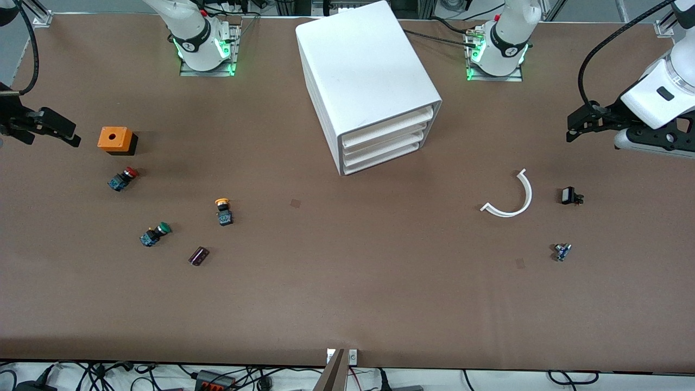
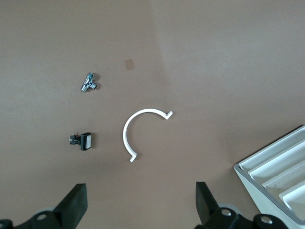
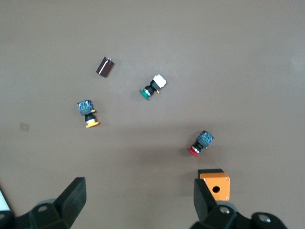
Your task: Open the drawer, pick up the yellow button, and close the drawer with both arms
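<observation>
Button (image 1: 223, 211) on table, well apart from both grippers' wide-apart jaws, nearer right gripper (image 1: 51, 129).

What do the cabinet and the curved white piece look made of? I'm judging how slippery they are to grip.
The cabinet looks like moulded plastic with a smooth satin white shell: rounded corners and a soft sheen. The curved white piece also looks plastic, thin, matte and even in colour, though painted metal can't be excluded.
</observation>
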`<state>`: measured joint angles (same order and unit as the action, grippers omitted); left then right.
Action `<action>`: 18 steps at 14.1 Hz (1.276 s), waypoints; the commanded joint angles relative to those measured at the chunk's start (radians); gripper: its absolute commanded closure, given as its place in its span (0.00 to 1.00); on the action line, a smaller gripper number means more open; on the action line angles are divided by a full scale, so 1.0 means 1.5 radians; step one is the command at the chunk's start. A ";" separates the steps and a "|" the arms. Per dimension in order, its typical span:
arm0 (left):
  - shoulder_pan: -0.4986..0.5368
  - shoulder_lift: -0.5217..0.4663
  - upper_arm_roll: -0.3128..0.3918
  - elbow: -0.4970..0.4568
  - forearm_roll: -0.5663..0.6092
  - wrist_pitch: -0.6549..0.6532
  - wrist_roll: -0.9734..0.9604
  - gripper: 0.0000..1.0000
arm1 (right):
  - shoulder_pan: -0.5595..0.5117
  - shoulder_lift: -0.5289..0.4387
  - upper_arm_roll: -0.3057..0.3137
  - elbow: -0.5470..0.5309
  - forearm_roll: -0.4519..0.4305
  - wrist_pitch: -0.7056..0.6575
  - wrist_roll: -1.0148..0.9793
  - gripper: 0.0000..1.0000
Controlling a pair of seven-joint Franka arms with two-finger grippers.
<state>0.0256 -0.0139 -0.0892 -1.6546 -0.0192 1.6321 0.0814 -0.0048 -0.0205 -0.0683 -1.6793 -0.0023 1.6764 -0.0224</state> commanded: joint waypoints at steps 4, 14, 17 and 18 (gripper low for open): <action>0.001 -0.003 -0.010 0.006 0.025 -0.006 -0.004 0.00 | -0.010 -0.017 0.010 -0.001 -0.007 -0.015 -0.007 0.00; 0.001 -0.004 -0.011 0.007 0.024 -0.015 -0.006 0.00 | -0.008 -0.018 0.011 -0.036 -0.008 0.030 -0.006 0.00; 0.001 -0.004 -0.011 0.007 0.024 -0.015 -0.006 0.00 | -0.008 -0.021 0.011 -0.056 -0.008 0.051 -0.006 0.00; 0.001 -0.004 -0.011 0.007 0.024 -0.015 -0.006 0.00 | -0.005 -0.021 0.011 -0.060 -0.008 0.053 -0.006 0.00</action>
<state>0.0251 -0.0141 -0.0971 -1.6541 -0.0020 1.6265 0.0814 -0.0048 -0.0322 -0.0660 -1.7374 -0.0030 1.7346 -0.0224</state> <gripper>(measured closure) 0.000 0.000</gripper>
